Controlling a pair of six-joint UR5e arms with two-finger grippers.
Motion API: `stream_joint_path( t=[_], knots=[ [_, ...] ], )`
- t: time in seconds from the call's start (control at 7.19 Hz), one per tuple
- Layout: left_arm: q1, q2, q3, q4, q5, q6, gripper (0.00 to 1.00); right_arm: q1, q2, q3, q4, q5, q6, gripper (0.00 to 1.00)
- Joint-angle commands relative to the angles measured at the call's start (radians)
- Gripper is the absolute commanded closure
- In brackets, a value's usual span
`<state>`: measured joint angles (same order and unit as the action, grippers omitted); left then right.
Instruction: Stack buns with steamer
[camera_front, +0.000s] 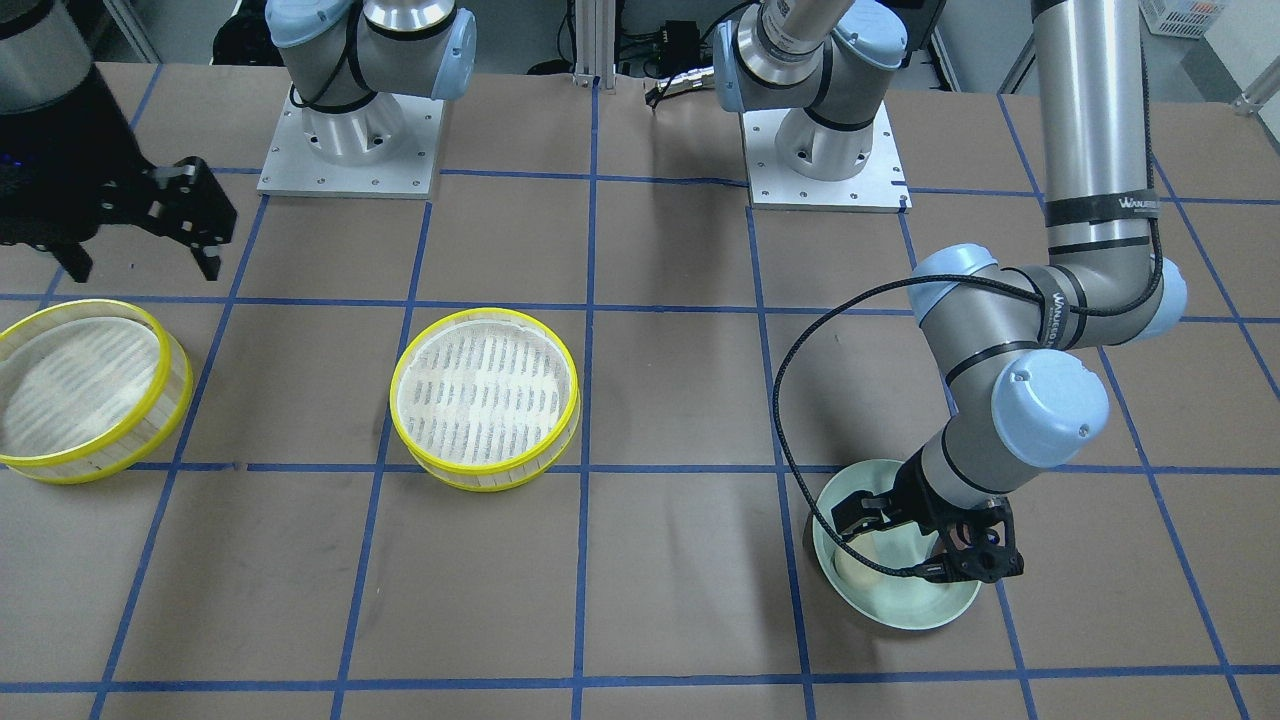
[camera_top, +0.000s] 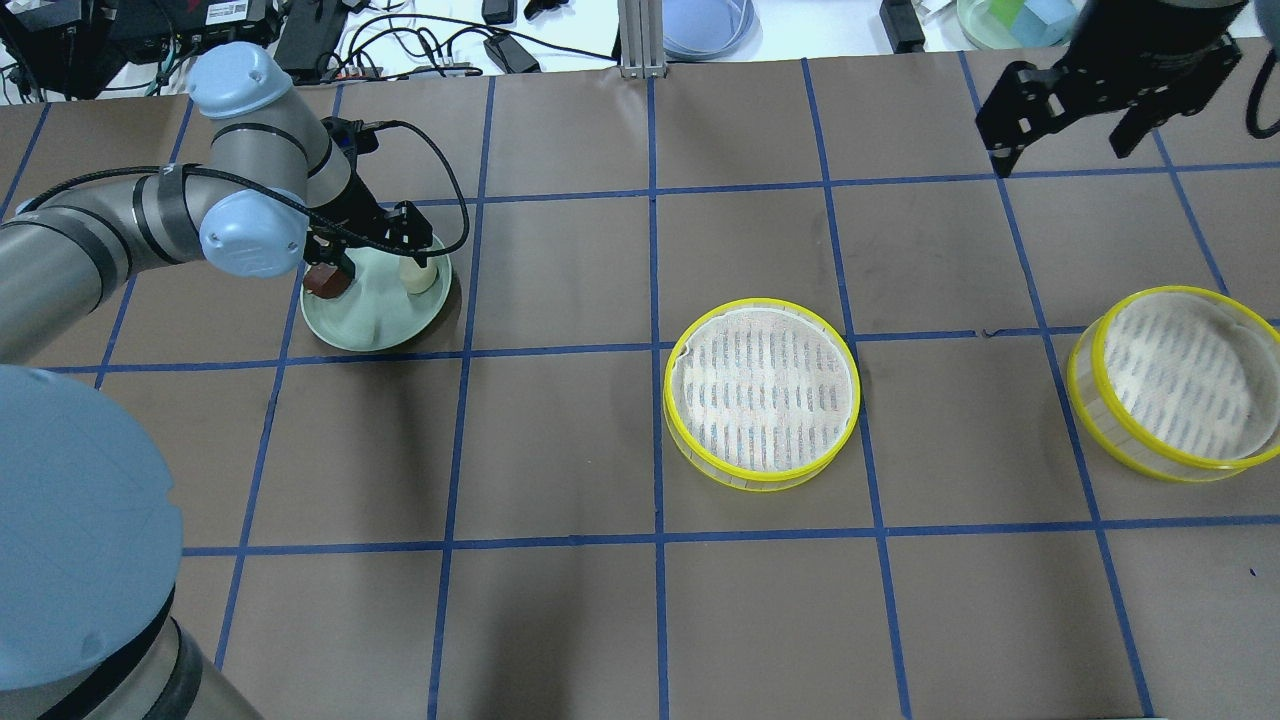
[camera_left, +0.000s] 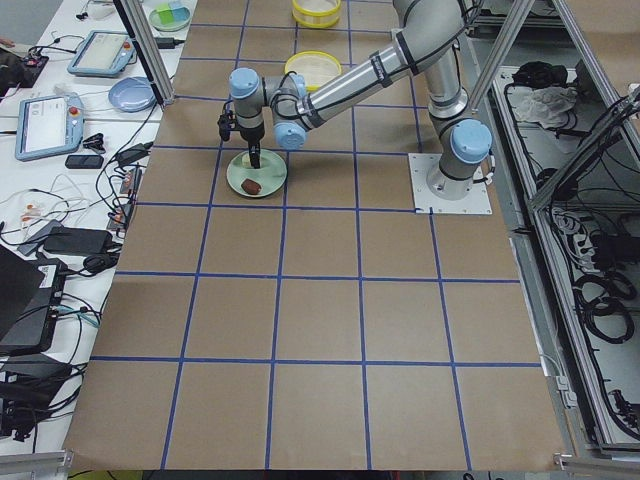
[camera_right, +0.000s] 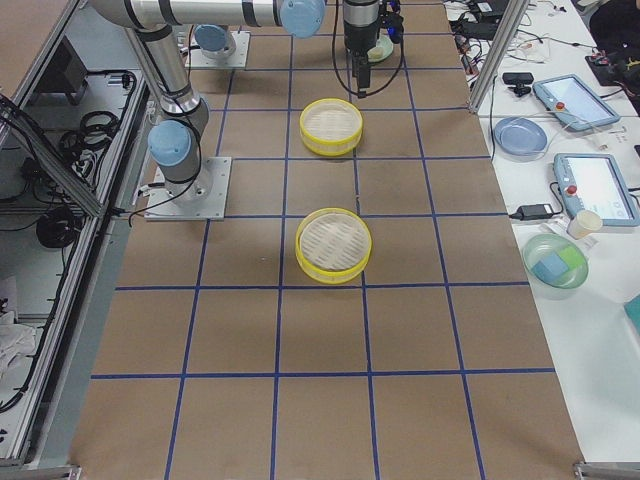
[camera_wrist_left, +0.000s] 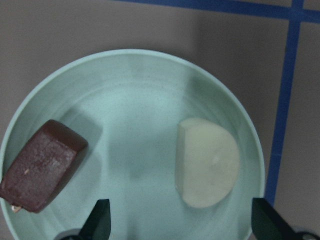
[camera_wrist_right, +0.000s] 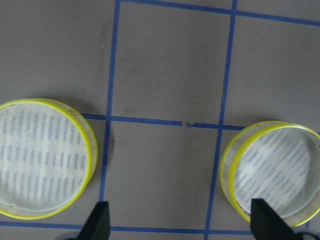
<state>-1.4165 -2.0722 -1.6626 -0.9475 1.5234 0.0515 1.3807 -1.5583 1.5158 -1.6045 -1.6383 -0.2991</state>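
Observation:
The pale cream half-moon bun and the dark reddish-brown blocky bun lie apart on a pale green plate. My left gripper is open and empty, low over the plate, its fingertips wide to either side of the cream bun. From overhead the left gripper hangs over the plate, with the cream bun and the brown bun below. Two yellow-rimmed steamer tiers stand empty, one mid-table and one far right. My right gripper is open and empty, high above them.
Blue tape lines grid the brown table. Both arm bases stand at the robot's edge. The right wrist view shows both tiers, one to the left and one to the right, a bare square between. Tablets, bowls and cables lie beyond the far edge.

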Motion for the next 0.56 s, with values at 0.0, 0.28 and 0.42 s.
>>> stream_joint_path(
  t=[0.0, 0.28, 0.42],
  knots=[
    [-0.002, -0.025, 0.001, 0.044, -0.009, -0.013, 0.05, -0.182, 0.001, 0.055, -0.02, 0.006, -0.205, 0.1],
    [-0.004, -0.026, 0.001, 0.038, -0.077, -0.034, 0.36, -0.319, 0.023, 0.13, -0.121, 0.009, -0.367, 0.12],
    [-0.004, -0.028, 0.001, 0.036, -0.075, -0.025, 0.91, -0.392, 0.067, 0.151, -0.197, 0.009, -0.467, 0.12]
  ],
)
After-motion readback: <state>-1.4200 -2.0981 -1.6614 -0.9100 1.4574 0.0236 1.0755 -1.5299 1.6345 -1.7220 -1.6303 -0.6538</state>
